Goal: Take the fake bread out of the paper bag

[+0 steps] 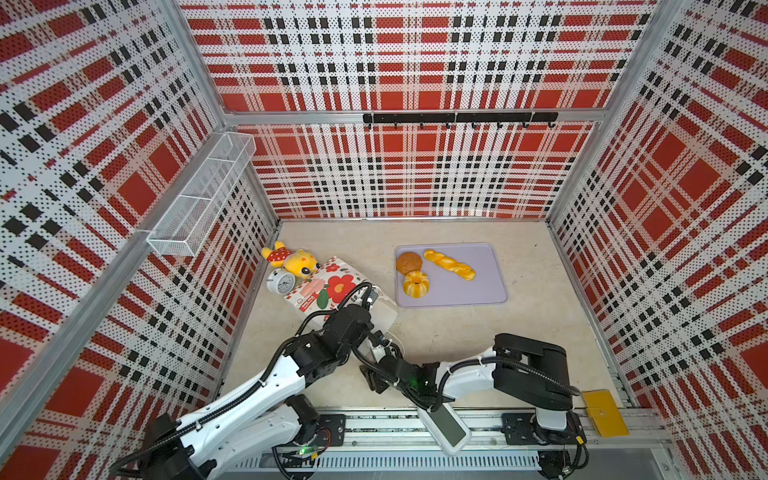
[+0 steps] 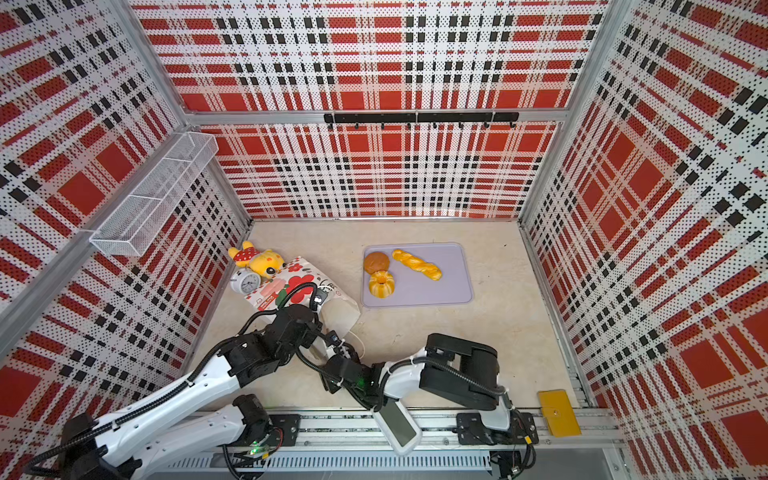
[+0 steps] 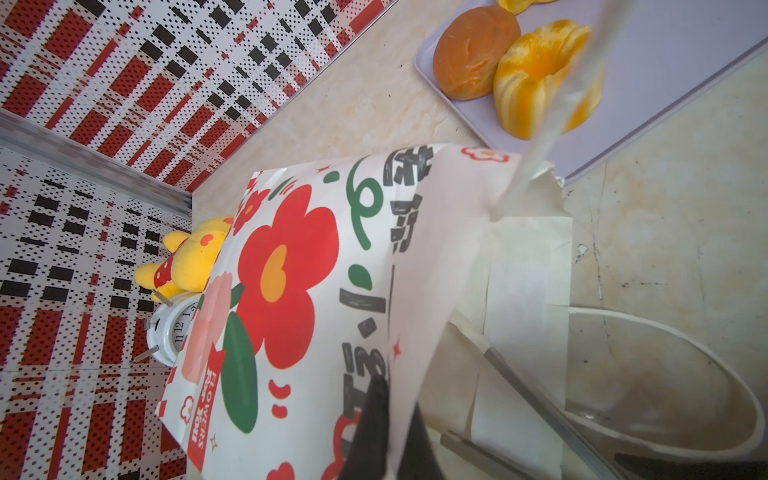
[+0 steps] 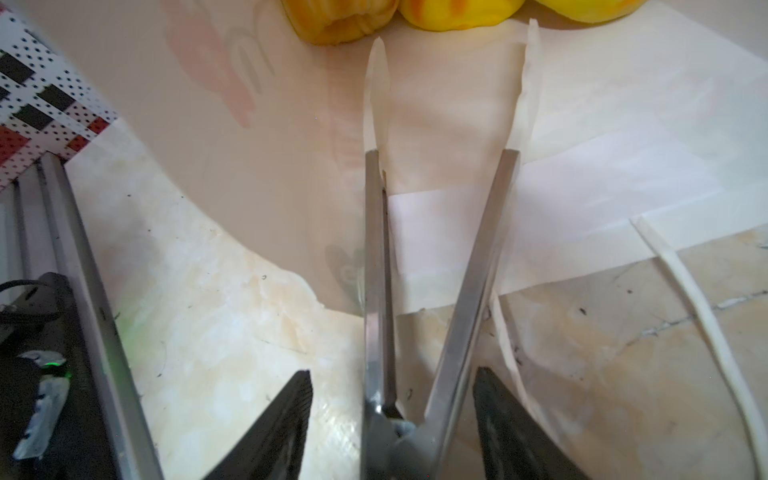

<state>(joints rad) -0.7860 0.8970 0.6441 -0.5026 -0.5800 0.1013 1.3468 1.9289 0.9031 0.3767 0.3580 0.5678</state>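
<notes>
Top views: paper bag (image 1: 332,286) on its side on the counter (image 1: 457,332), at 9 o'clock of the tray (image 1: 478,291). Long axis 10-to-4, mouth at the 4 o'clock end. Three pieces of fake bread (image 1: 415,284) already out, on the tray. Plush toy (image 1: 291,259) and alarm clock (image 1: 281,283) against the bag's closed end at 10 o'clock, not task items. Left arm (image 1: 266,382) over the mouth from 7 o'clock. Right arm (image 1: 465,370) entering the mouth from 4 o'clock, tips hidden under the left wrist.

Left wrist view: left claw (image 3: 390,432) clenched on the upper edge of the bag's mouth, holding the paper up so the mouth gapes. Metal fingers (image 3: 523,388) of the other arm visible inside, below the lifted flap.

Right wrist view: right claw (image 4: 454,45) released, long fingers spread in a V, nothing between them. Inside the bag, yellow loaves (image 4: 340,16) dead ahead at 12 o'clock along the claw's own axis, just beyond the tips. Contact not evident. Loaves cut off by the frame edge, so long axis impossible to tell. Cord handle (image 4: 706,324) on the counter off to one side, clear of the fingers.

Judgement: right arm nearer and the only free one. Next move likely a short push up the bag's axis toward 10 o'clock, then a close on the nearest loaf. Main risk: a tip snagging the paper.
</notes>
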